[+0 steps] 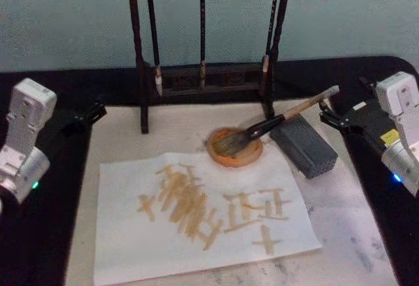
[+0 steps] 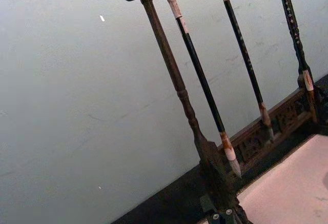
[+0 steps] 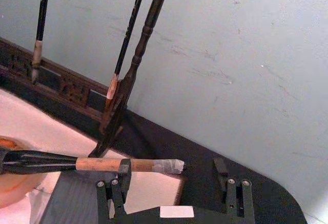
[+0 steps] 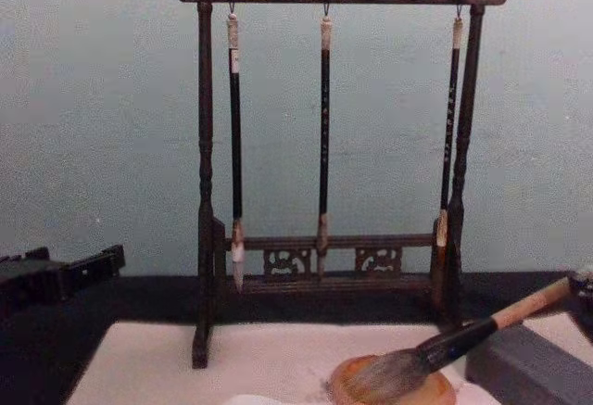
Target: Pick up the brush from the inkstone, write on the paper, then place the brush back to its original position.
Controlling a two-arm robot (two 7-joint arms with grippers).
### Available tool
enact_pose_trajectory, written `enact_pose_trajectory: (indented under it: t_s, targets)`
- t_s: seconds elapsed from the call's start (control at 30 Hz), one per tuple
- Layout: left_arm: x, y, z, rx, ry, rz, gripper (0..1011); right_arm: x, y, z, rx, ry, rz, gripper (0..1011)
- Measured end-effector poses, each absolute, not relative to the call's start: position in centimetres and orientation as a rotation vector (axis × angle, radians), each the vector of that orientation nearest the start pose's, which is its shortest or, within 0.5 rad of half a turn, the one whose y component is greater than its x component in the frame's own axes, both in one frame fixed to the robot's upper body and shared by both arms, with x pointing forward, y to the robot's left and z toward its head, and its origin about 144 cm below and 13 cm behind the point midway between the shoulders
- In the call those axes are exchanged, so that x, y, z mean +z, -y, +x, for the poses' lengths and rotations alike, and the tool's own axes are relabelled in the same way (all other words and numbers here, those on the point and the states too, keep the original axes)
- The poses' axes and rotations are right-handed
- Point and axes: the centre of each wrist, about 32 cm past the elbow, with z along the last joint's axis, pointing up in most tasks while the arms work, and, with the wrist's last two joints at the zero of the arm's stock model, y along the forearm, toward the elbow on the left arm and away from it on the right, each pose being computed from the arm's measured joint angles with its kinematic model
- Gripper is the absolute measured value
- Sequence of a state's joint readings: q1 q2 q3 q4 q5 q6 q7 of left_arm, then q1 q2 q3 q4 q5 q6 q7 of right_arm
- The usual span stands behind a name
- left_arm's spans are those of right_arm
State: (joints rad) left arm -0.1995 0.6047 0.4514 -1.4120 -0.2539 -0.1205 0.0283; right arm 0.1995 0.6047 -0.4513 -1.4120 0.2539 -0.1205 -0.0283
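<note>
— Where was the brush [image 1: 275,124]?

— It lay slanted. Its bristles rested in the inkstone [image 1: 254,159], its shaft passed over a corner of the grey block [image 1: 306,148], and the taped end of the handle pointed to the right side of the bench [image 1: 39,247].

— And the right hand [image 3: 172,168]?

— It was at that end, with its fingers spread wide. The tip of the handle was between them. I could not tell whether one finger touched it.

— The left hand [image 1: 90,114]?

— It was at the left side of the bench, well apart from the brush. Its fingers were spread wide.

— The paper [image 1: 131,247]?

— It lay on the pale mat [image 1: 357,233], just in front of the inkstone, and it carried brownish strokes. Behind, three thin brushes [image 4: 324,127] hung on the rack [image 4: 204,192].
</note>
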Motion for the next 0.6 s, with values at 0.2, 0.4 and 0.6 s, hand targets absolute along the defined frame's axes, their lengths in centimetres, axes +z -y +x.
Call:
enact_pose_trajectory:
  t_s: [0.2, 0.4, 0.6]
  targets:
    - [113.98, -30.97, 48.86, 1.248, 0.285, 0.304, 1002, 113.98, 30.97, 48.86, -1.248, 0.285, -0.304, 1008]
    - [113.98, -30.97, 48.86, 1.248, 0.285, 0.305, 1002, 113.98, 30.97, 48.86, -1.248, 0.285, -0.304, 1008]
    - [113.98, -30.97, 48.86, 1.248, 0.285, 0.304, 1002, 113.98, 30.97, 48.86, -1.248, 0.285, -0.305, 1008]
